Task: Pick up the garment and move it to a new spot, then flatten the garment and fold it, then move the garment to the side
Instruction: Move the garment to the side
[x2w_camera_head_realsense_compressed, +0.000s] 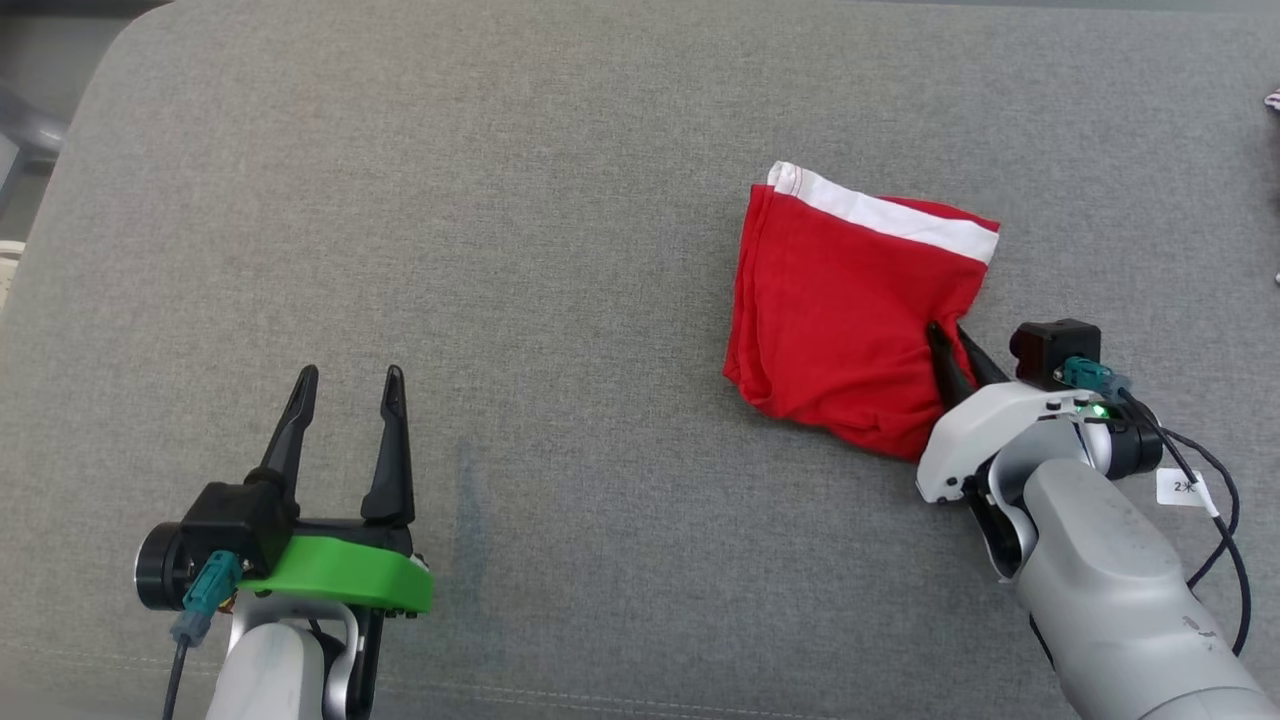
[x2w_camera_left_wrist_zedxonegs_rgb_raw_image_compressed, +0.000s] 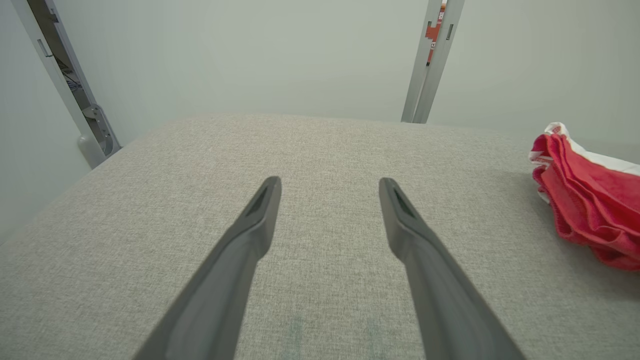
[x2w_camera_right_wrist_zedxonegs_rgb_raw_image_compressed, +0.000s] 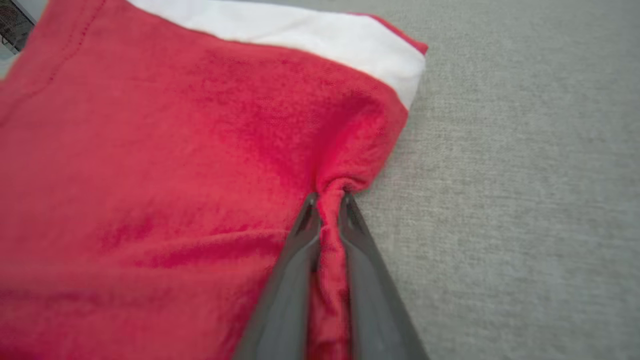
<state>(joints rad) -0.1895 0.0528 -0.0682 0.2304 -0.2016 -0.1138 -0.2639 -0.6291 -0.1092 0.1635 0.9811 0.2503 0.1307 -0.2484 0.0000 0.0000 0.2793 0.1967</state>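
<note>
Going left to right: the left pincer (x2w_camera_head_realsense_compressed: 351, 372) sits over bare table (x2w_camera_head_realsense_compressed: 600, 150) at the lower left, fingers spread wide with nothing between them, well apart from the action. The table has a grey woven cover, a bit nubby like upholstery, with a rounded far-left corner. Over on the right half lies the garment (x2w_camera_head_realsense_compressed: 850, 320), a red knit that looks soft and jersey-like, with a white band (x2w_camera_head_realsense_compressed: 900, 215) along its far edge. It's a rough square, and from the left wrist view you can see several layers stacked at its left edge, so I'd say it's already folded. The right pincer (x2w_camera_head_realsense_compressed: 948, 332) is closed down narrow on a little ridge of red cloth near the garment's right edge, and the fabric puckers into the tips. My read is that this is the last step, dragging or lifting the folded piece off to the side. The next move probably needs a low, slow carry so the layers don't slide apart, since a thin knit like this is floppy and one pinch point won't hold the shape on its own.
</note>
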